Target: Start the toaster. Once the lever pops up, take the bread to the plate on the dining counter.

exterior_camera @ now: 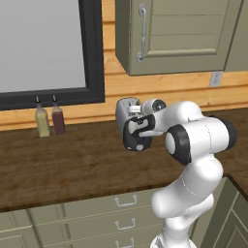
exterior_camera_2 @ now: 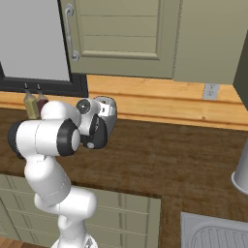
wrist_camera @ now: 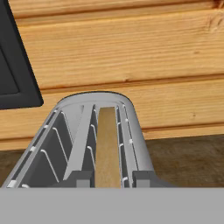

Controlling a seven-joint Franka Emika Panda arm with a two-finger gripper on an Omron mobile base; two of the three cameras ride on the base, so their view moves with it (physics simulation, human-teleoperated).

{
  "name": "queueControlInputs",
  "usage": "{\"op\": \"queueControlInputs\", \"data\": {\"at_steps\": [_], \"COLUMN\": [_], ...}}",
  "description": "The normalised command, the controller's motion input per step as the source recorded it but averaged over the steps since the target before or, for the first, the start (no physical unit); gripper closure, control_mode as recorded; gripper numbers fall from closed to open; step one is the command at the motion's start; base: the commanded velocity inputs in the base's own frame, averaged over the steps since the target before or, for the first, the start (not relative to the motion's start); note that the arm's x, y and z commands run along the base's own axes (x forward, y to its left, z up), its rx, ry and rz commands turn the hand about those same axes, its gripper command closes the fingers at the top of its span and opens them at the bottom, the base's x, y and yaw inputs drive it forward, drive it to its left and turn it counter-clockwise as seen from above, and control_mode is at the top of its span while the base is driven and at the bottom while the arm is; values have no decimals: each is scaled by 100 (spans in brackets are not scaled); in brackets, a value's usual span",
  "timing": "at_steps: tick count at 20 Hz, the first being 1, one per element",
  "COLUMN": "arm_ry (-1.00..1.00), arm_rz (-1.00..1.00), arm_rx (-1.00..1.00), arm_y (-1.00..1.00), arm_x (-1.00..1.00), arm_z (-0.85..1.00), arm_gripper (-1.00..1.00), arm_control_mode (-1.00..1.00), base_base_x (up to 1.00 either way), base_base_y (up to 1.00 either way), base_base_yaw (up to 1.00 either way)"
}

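The bread [wrist_camera: 107, 146] stands on edge in the right-hand slot of the toaster [wrist_camera: 83, 144], which sits on the dark wooden worktop [exterior_camera: 72, 164] close to the far wall. The gripper [wrist_camera: 107, 178] hovers right over that slice, fingertips [wrist_camera: 78, 178] either side (whether they pinch it, I cannot tell). Two bottles [exterior_camera: 50, 121] stand further left.

You see two bottles against the wall on the dark wood counter [exterior_camera: 72, 164], a yellowish bottle [exterior_camera: 42, 121] just beside a dark red bottle [exterior_camera: 58, 119]. Above them sits a black-framed window [exterior_camera: 92, 53]. A grey-green wall cabinet [exterior_camera: 189, 34] with a metal handle [exterior_camera: 142, 33] hangs beside it, over a wall outlet [exterior_camera: 216, 78]. Drawers [exterior_camera: 121, 213] run beneath, and a sink [exterior_camera_2: 218, 235] lies at your right.
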Motion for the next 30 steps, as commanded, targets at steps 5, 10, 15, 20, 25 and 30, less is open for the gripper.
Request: {"op": "queueControlInputs", "data": {"at_steps": [5,10,15,20,25,30], "arm_ry": [0,-5,-3,0,0,0], "arm_rz": [0,0,0,0,0,0], "arm_rx": [0,0,-3,-5,-5,-6], "arm_y": [0,0,8,15,16,13], "arm_x": [0,-17,-33,-34,-25,-24], "arm_z": [-12,24,75,49,48,75], "arm_gripper": [100,100,100,100,100,100], "arm_control_mode": [-100,-100,-100,-100,-100,-100], "base_base_x": [0,0,0,0,0,0], "base_base_y": [0,0,0,0,0,0], "base_base_yaw": [0,0,0,0,0,0]}}
